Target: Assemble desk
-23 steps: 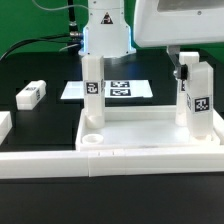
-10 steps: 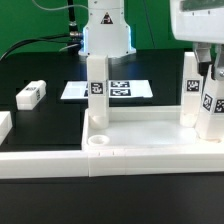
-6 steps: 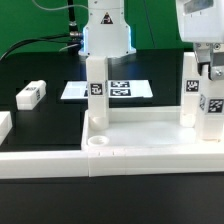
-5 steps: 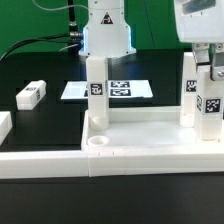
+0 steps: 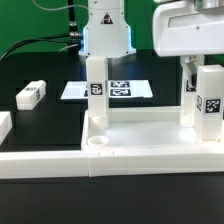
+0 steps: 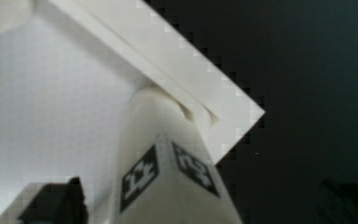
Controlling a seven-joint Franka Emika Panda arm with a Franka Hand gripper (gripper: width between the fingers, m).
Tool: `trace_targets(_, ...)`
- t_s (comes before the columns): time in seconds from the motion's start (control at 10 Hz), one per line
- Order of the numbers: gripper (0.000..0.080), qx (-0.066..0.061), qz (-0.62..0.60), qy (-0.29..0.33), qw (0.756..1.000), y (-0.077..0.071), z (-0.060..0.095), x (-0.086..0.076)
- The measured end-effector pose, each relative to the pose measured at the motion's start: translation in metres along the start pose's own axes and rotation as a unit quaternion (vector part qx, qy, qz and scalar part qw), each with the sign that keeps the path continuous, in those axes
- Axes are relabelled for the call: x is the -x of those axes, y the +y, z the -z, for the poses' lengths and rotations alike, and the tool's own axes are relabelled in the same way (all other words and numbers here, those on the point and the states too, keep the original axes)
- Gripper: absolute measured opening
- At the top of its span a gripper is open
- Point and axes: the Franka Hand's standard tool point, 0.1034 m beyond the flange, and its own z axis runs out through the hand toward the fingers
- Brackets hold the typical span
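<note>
A: What has changed at the jaws?

B: Half a second back they were down around the upper part of the white square plastic leg [image 5: 211, 100]. Now they have shifted, and that leg stands upright by itself between them. In the wrist view the dark fingertips [image 6: 51, 200] sit wide of the leg on either side and touch nothing, so the jaws are released.

A: And what does that mean for the desk?

B: The leg is planted at a corner of the large white tray-like plastic top [image 5: 140, 130]. Whether it is turned fully home cannot be told, because the wrist view is blurred. By the look of it, the arm is not finished with this leg.

A: What lies beyond the jaws?

B: Just beside the freed leg a second white square leg [image 5: 190, 95] stands upright, its black-and-white tag facing out. Well off to the side of the jaws a third leg [image 5: 95, 85] rises from another corner, and the round socket [image 5: 97, 142] at the next corner is bare. All of it is smooth, matte, hard-edged plastic.

A: Farther still?

B: The flat marker board [image 5: 125, 88] lies on the black worktop [image 5: 50, 125]. Farthest from the jaws, a small white tagged block [image 5: 32, 93] lies flat. It is probably the last leg, meant for that bare socket.
</note>
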Motion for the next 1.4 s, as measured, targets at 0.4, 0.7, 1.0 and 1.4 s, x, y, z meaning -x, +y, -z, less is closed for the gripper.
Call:
trace_targets(0.4, 0.0649, 0.006, 0.235, -0.017, 0.972, 0.006, 0.004, -0.015)
trace_targets(0.7, 0.0634, 0.006, 0.221, -0.017, 0.975, 0.006, 0.003, -0.012)
trace_targets(1.0, 0.0289, 0.008, 0.147, -0.018, 0.989, 0.006, 0.003, -0.012)
trace_targets(1.4, 0.0292, 0.021, -0.077, -0.012, 0.997, 0.007, 0.004, -0.012)
